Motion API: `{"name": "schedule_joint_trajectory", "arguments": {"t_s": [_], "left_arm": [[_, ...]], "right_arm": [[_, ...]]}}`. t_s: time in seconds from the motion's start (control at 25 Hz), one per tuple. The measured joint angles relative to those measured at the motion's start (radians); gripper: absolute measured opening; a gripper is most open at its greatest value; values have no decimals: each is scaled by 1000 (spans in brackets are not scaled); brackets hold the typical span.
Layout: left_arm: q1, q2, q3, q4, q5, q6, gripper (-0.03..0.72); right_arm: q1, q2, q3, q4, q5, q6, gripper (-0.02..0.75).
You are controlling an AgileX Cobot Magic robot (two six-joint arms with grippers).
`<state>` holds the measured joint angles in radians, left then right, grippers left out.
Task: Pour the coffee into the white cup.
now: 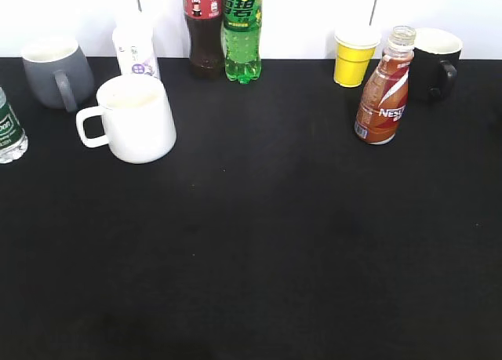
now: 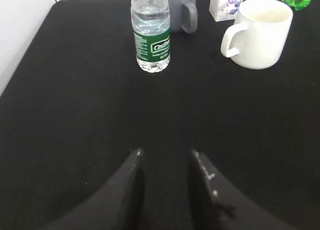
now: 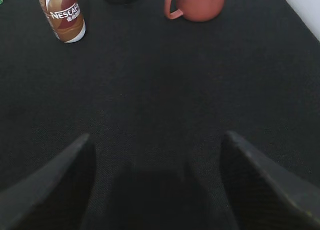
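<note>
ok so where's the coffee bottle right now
The coffee bottle stands upright on the right side of the exterior view, just in front of the yellow cup and the black mug, cap off.

Ahead of the left fingers (image 2: 135, 162), the water bottle (image 2: 150, 32) loses its cap to the top edge, and the grey mug (image 2: 184, 9) behind it shows only its lower part. Beyond the right fingers (image 3: 80, 155), the coffee bottle (image 3: 62, 14) is cut off above its label, as is the red mug (image 3: 197, 3).
</note>
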<state>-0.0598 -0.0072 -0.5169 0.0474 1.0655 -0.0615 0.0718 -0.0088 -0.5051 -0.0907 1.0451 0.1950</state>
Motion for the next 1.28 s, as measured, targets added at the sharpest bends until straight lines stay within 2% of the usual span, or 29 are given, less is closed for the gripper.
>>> {"name": "schedule_joint_trajectory", "arguments": {"t_s": [0.68, 0.76, 0.84, 0.92, 1.04, 1.12, 1.28], "left_arm": [[0, 0, 0, 0, -6, 0, 242], [0, 63, -48, -14, -68, 0, 246], [0, 212, -107, -56, -208, 54, 254], [0, 426, -127, -179, -476, 151, 288], [-25, 646, -127, -231, -727, 165, 329], [-116, 763, -84, -240, -895, 167, 340], [-340, 1022, 161, -294, -1405, 168, 343]], "right_arm": [[0, 0, 0, 0, 0, 0, 586], [0, 0, 0, 0, 0, 0, 586], [0, 0, 0, 0, 0, 0, 586], [0, 0, 0, 0, 0, 0, 586], [0, 0, 0, 1, 0, 0, 586], [0, 0, 0, 1, 0, 0, 586], [0, 0, 0, 1, 0, 0, 586]]}}
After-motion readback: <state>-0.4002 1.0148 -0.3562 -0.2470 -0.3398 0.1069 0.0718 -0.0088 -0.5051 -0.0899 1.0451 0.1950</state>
